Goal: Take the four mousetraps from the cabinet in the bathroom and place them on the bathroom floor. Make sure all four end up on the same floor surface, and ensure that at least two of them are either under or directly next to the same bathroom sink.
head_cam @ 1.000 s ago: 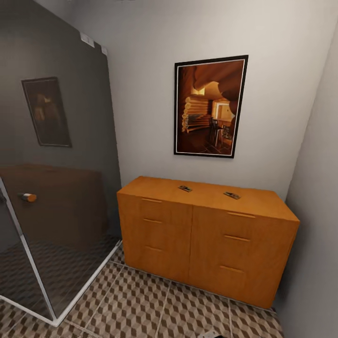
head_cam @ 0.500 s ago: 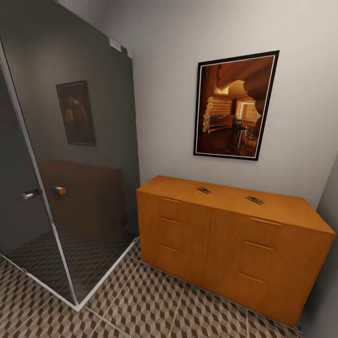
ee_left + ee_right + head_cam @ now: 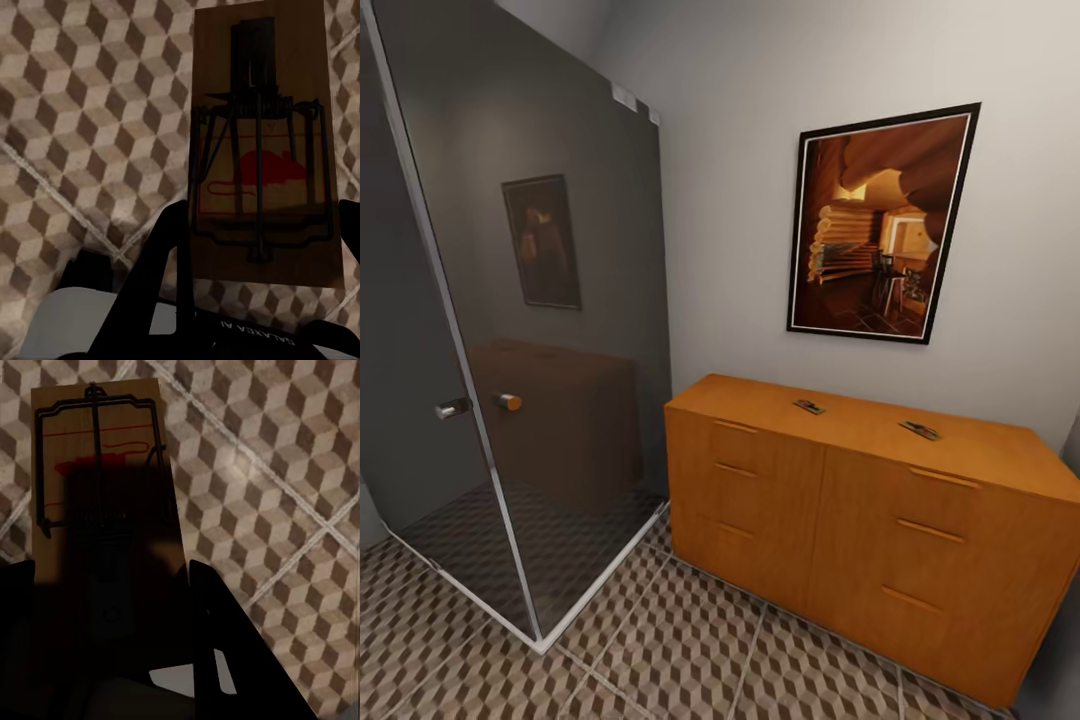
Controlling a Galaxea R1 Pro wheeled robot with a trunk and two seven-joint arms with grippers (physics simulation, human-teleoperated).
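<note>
On top of the cabinet (image 3: 860, 500), two mousetraps sit in the head view — the left mousetrap (image 3: 809, 407) near the middle of the top, the right mousetrap (image 3: 920, 430) further toward the right end, both nearer the back edge by the wall than the front, well apart from each other. Each has its long axis running slantwise across the top, roughly along the cabinet's length. Bare wood lies all round them, so plenty of free room there.

Down at the left gripper (image 3: 259, 217), the fingers are pinched on a third mousetrap (image 3: 262, 142) — board held by its long sides, long axis pointing straight out along the fingers, red mouse print and wire bar facing the camera, bathroom floor (image 3: 82, 112) beneath. The right gripper (image 3: 105, 585) clamps a fourth mousetrap (image 3: 105, 495) the same way — lengthwise out from the fingers, wire frame at the far end, patterned tiles behind it.

Left of the cabinet stands a dark glass shower screen (image 3: 550, 350), its corner close to the cabinet's left side; open tiled floor runs in front of the drawers. A framed picture (image 3: 880, 225) hangs above
</note>
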